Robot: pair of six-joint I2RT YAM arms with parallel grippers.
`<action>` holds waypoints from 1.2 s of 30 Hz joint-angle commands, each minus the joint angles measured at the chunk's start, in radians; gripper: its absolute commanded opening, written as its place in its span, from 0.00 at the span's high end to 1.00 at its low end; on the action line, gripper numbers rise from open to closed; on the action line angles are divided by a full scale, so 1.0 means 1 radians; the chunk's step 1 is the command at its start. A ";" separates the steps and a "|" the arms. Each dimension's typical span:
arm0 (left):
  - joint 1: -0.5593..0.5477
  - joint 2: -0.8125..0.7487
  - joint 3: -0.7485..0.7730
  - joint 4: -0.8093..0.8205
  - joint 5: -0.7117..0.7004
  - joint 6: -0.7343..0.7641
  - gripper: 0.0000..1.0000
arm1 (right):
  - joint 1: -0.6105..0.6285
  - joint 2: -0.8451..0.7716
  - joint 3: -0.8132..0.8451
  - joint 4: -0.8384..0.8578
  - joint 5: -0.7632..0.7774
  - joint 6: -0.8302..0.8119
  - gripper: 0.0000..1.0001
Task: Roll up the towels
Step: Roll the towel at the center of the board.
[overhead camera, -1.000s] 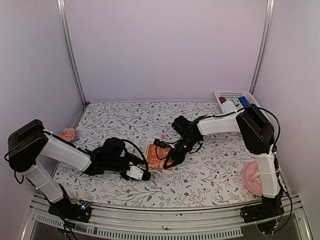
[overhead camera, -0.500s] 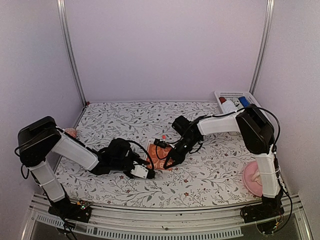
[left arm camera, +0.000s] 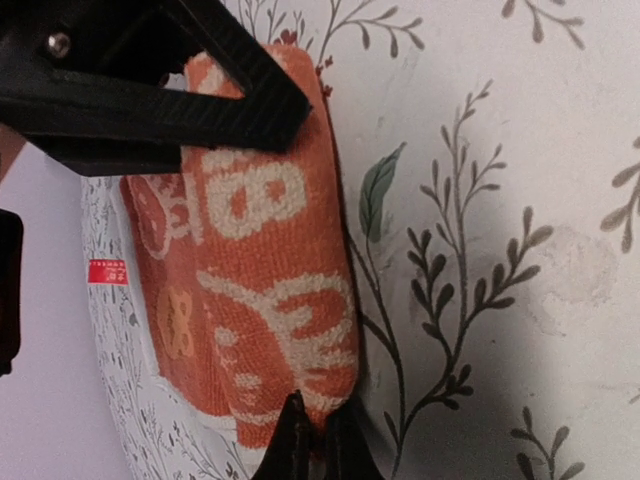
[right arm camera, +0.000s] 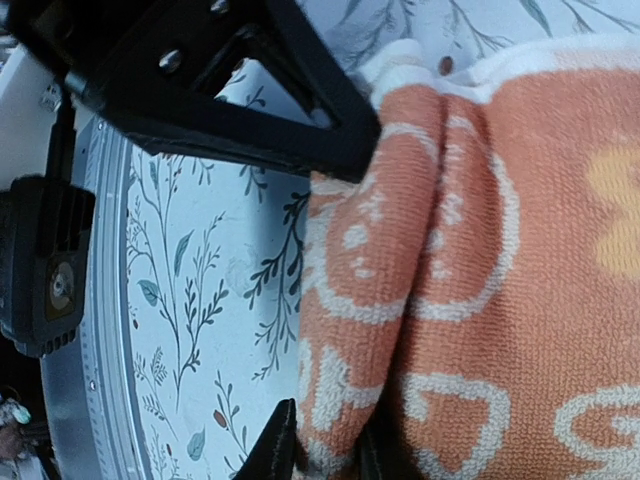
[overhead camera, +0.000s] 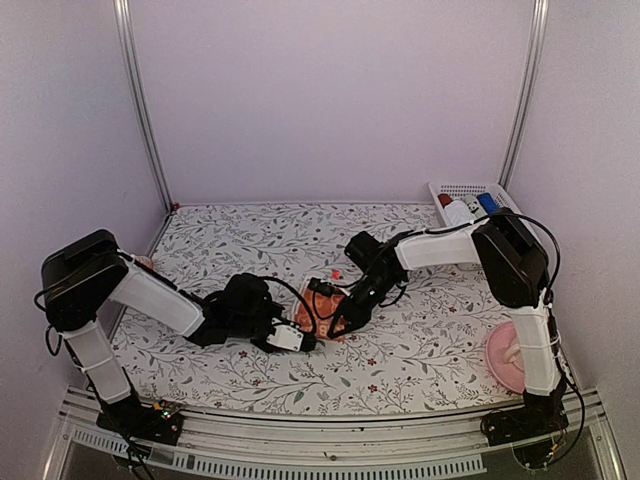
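At centre of floral table [overhead camera: 430, 345]: orange-red towel [left arm camera: 250, 300] with white prints, mostly flat, one edge folded up. Left gripper [left arm camera: 315, 442] pinched tight on one end of folded edge. Right gripper [right arm camera: 325, 450] barely parted, nipping a fold from the opposite side.
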 commanded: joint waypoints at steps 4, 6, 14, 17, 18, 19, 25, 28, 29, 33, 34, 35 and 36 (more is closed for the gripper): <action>-0.003 -0.064 0.078 -0.356 0.088 -0.102 1.00 | -0.009 -0.127 -0.087 -0.001 0.140 0.000 0.63; -0.002 -0.067 0.111 -0.429 0.117 -0.129 1.00 | -0.010 -0.187 -0.127 0.031 0.185 0.005 0.58; 0.008 -0.012 0.235 -0.629 0.214 -0.235 1.00 | 0.019 -0.496 -0.462 0.317 0.399 0.008 0.37; 0.024 0.019 0.283 -0.693 0.259 -0.260 1.00 | 0.080 -0.609 -0.607 0.481 0.533 -0.029 0.25; 0.029 0.029 0.303 -0.718 0.277 -0.264 1.00 | 0.105 -0.639 -0.650 0.532 0.583 -0.051 0.17; 0.036 0.040 0.320 -0.742 0.297 -0.270 1.00 | 0.127 -0.664 -0.686 0.581 0.628 -0.064 0.02; 0.073 0.091 0.418 -0.873 0.398 -0.294 1.00 | 0.155 -0.731 -0.804 0.817 0.745 -0.037 0.01; 0.085 0.115 0.448 -0.910 0.426 -0.301 1.00 | 0.156 -0.723 -0.806 0.831 0.663 -0.036 0.01; 0.087 0.123 0.461 -0.921 0.434 -0.304 1.00 | 0.162 -0.715 -0.801 0.826 0.654 -0.052 0.01; 0.099 0.159 0.510 -0.983 0.470 -0.310 1.00 | 0.267 -0.697 -0.857 0.916 0.788 -0.185 0.01; 0.103 0.166 0.521 -0.994 0.477 -0.311 1.00 | 0.283 -0.696 -0.872 0.940 0.792 -0.219 0.00; 0.108 0.171 0.531 -1.004 0.484 -0.313 1.00 | 0.294 -0.695 -0.886 0.967 0.797 -0.241 0.02; 0.113 0.176 0.541 -1.013 0.492 -0.313 1.00 | 0.304 -0.695 -0.899 0.990 0.797 -0.277 0.04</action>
